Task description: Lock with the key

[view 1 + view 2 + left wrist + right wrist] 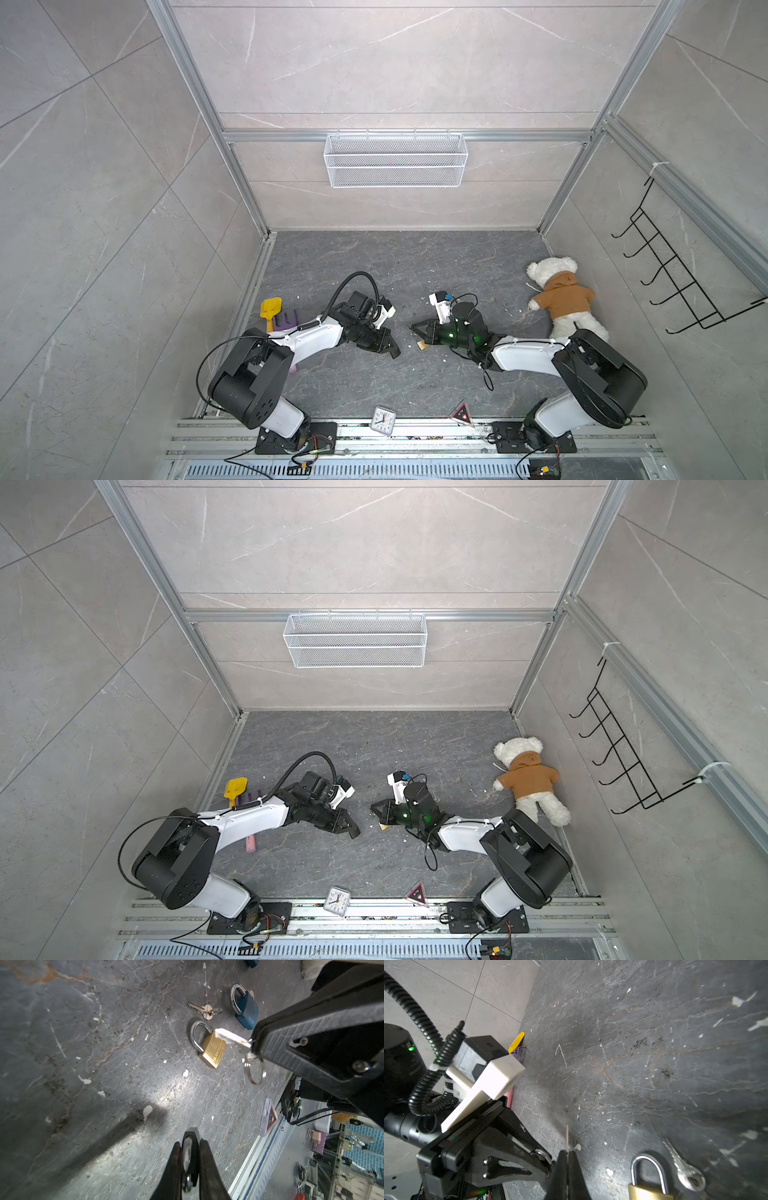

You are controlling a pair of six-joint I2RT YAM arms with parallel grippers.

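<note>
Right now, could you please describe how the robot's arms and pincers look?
The left arm and right arm have white shells and black joints. A ribbed black hose loops over the left; green lights glow on the right. The left pincer and right pincer are black with tapered fingers.

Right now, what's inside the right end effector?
A flat silver key, its blade sticking out, with a wire split ring dangling below. The key's head is hidden inside the shut right end effector.
</note>
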